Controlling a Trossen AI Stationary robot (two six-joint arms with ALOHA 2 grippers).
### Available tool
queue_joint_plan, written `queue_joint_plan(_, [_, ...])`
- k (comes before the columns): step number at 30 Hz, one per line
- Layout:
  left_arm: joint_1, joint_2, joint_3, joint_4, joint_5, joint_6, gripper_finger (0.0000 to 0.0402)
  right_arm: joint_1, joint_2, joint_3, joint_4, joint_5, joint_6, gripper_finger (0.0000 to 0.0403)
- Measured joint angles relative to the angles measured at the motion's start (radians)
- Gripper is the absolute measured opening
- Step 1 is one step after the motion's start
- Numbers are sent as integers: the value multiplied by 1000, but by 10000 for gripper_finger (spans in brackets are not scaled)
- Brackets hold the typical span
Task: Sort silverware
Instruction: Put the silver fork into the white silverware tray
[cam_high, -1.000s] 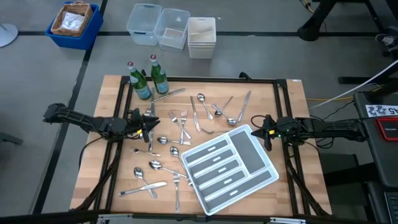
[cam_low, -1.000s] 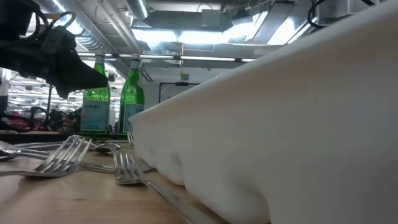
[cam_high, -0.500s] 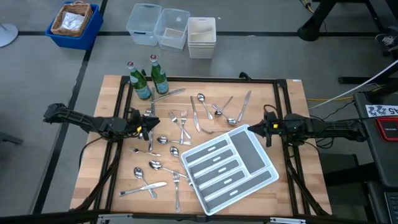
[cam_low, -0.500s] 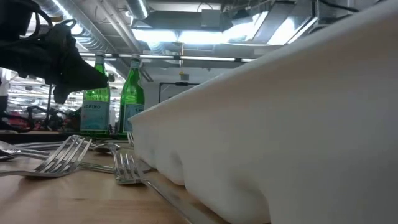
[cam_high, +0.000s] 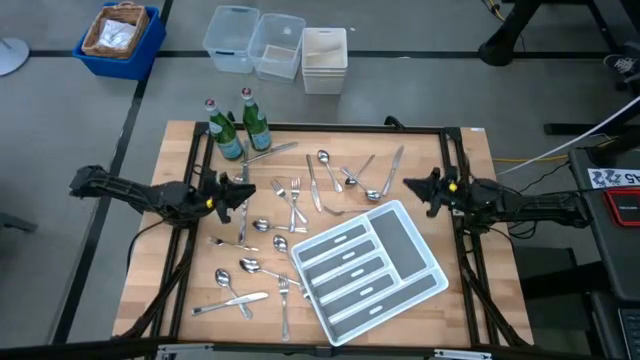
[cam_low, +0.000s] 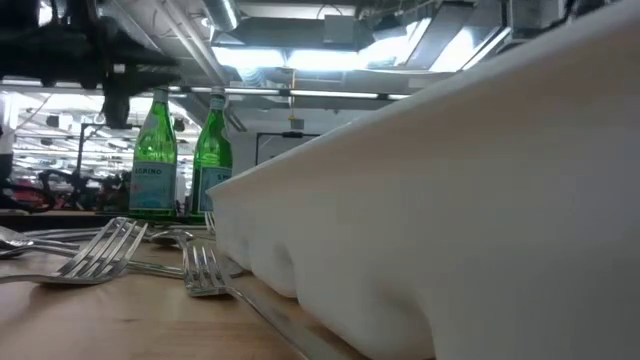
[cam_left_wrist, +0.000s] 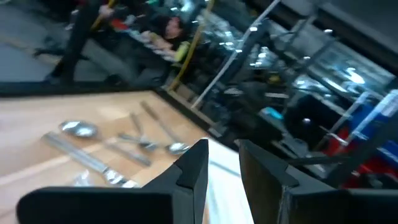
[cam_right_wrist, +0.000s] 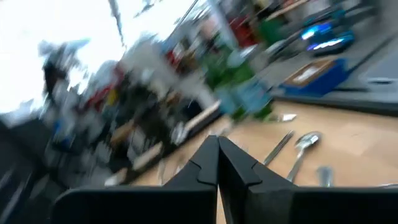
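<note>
The silverware (cam_high: 293, 200) lies scattered over the wooden table: forks, spoons and knives, flat on the wood. The low view shows two forks (cam_low: 100, 250) close up. A white divided tray (cam_high: 425, 245) sits at the near right, and its wall (cam_low: 450, 200) fills the low view. My left gripper (cam_high: 246, 189) hovers level over the table's left part, open (cam_left_wrist: 225, 158), with nothing between its fingers. My right gripper (cam_high: 407, 183) hovers level near the tray's far corner, shut (cam_right_wrist: 217, 146) and holding nothing.
Two green glass bottles (cam_high: 240, 130) stand at the far left of the table, also seen in the low view (cam_low: 155, 150). Black frame rails (cam_high: 455, 170) run along the table's sides. Beyond the far edge stand a blue bin (cam_high: 120, 40) and clear tubs (cam_high: 255, 42).
Both grippers have risen, rolling as they went. In the low view the left gripper has climbed away from the forks. The right gripper has also shifted a little toward the far edge. No silverware has moved.
</note>
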Motion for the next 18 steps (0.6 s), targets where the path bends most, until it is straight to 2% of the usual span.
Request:
queue_joint_plan(4, [0, 74, 115, -108, 37, 56, 82, 0, 0, 0, 33, 54, 25, 5])
queue_joint_plan(11, [1, 303, 335, -428, 152, 3, 82, 0, 1, 0, 64, 55, 25, 11])
queue_joint_plan(18, [4, 488, 430, -450, 195, -17, 90, 0, 31, 2, 166, 57, 25, 78])
